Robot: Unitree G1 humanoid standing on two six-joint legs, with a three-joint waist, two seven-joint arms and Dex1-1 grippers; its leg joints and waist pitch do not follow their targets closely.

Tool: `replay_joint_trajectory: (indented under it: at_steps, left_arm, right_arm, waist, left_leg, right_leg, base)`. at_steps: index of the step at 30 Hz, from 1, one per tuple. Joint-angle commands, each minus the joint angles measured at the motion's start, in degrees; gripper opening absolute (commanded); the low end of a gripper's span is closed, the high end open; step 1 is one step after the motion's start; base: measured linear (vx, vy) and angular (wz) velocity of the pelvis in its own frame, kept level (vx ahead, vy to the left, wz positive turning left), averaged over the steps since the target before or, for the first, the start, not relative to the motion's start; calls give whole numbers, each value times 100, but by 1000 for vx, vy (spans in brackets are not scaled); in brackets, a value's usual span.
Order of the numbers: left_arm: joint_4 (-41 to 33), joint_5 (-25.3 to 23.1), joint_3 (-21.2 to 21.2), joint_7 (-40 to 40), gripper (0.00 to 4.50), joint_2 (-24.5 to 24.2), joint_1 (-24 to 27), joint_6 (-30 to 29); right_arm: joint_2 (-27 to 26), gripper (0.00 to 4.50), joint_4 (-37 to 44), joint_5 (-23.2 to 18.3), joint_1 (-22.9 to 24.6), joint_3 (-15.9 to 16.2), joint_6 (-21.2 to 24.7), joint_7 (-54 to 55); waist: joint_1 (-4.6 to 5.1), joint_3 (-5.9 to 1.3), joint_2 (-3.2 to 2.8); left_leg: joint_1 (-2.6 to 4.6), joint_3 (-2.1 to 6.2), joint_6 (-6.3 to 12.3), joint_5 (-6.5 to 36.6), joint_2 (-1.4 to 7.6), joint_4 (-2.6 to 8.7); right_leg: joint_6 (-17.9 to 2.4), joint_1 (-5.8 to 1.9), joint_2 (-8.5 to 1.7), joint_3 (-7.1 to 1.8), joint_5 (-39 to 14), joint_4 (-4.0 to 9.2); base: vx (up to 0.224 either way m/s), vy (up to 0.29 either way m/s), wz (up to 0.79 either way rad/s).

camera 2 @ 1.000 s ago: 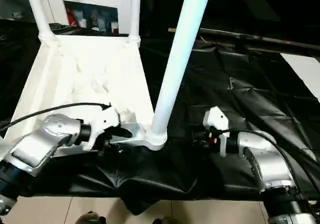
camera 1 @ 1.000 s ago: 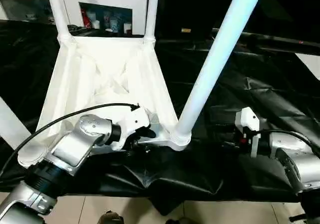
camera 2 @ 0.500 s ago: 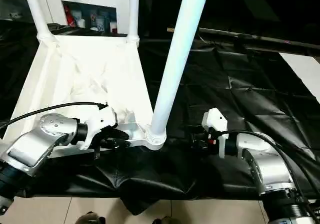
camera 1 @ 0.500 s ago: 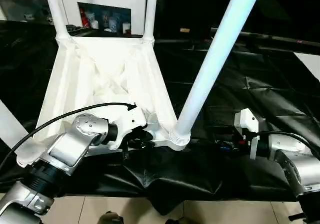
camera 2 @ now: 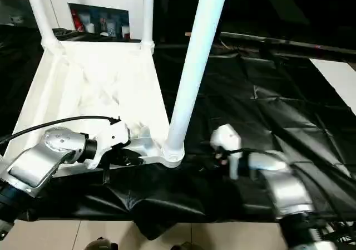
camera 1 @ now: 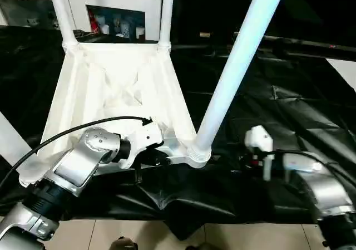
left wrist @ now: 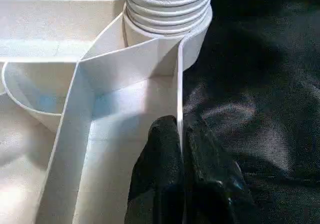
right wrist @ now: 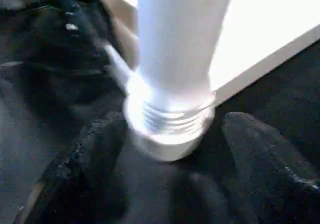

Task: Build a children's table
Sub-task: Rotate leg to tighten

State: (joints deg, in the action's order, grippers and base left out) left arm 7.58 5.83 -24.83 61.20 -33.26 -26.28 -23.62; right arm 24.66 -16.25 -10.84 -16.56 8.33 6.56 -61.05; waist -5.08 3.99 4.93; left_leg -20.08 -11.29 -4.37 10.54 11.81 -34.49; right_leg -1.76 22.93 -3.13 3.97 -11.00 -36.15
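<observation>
The children's table lies upside down on black cloth, its white ribbed tabletop (camera 1: 111, 88) facing up. Two legs (camera 1: 61, 16) (camera 1: 166, 13) stand in the far corner sockets. A long leg (camera 1: 233, 66) rises tilted from the near right socket (camera 1: 197, 154), and another leg (camera 1: 11, 141) shows at the left edge. My left gripper (left wrist: 180, 126) is shut on the tabletop's thin rim wall (left wrist: 179, 84) just beside that socket. My right gripper (right wrist: 172, 118) is open, one finger (right wrist: 95, 149) on each side of the leg's threaded base (right wrist: 170, 119), apart from it.
Black crinkled cloth (camera 1: 267, 111) covers the work surface, its front edge hanging over a tiled floor (camera 1: 111, 233). A white cabinet (camera 1: 117, 5) with small items stands behind. A flat white board (camera 1: 347, 72) lies at the far right.
My left gripper has closed onto the tabletop's rim. My right gripper has moved left toward the near right leg and spread its fingers wider.
</observation>
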Motion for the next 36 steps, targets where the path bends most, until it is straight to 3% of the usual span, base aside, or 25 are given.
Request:
replay_joint_trajectory:
  at_steps: [1, 7, 15, 25, 33, 36]
  left_arm:
    - [130, -64, 22, -14, 2, 53, 73, 95]
    - [188, 0, 95, -13, 2, 167, 99, 232]
    - [280, 37, 136, -23, 2, 229, 108, 285]
    - [337, 48, 214, 68, 0, 274, 112, 283]
    - [410, 89, 304, 18, 0, 348, 114, 308]
    - [752, 28, 449, -456, 0, 745, -20, 357]
  right_arm:
    - [-121, 357, -190, 178, -183, 26, -191, 261]
    - [-329, 357, -268, 53, -261, 9, -244, 291]
    - [-406, 357, -425, 54, -324, 11, -354, 268]
    - [-540, 268, -722, 10, -512, -44, -376, 259]
    - [-585, 265, -831, 9, -568, -38, -393, 253]
    - [-809, 265, -1222, 194, -632, -186, -484, 1005]
  waist:
    - [-21, -377, -61]
    - [-19, -379, -64]
    - [-20, -374, -48]
    - [-12, -383, -57]
    - [-3, -376, -60]
    - [9, -375, -69]
  left_leg:
    - [44, 139, -20, 1249, 180, 403]
    - [36, 136, -1, 1205, 190, 409]
    - [30, 134, 25, 1230, 176, 405]
    - [28, 131, 52, 1188, 179, 407]
    - [26, 131, 54, 1242, 173, 406]
    - [38, 120, 32, 1247, 165, 398]
  right_leg:
    - [-757, -237, -499, -315, -2017, 541]
    - [-790, -246, -496, -325, -1817, 515]
    - [-690, -241, -504, -325, -2090, 544]
    - [-714, -239, -500, -324, -2018, 534]
    - [-639, -232, -507, -323, -2248, 566]
    - [-627, -206, -504, -321, -2313, 583]
  base:
    - [0, 0, 0]
    - [0, 0, 0]
    - [0, 0, 0]
    - [0, 0, 0]
    - [0, 0, 0]
    - [0, 0, 0]
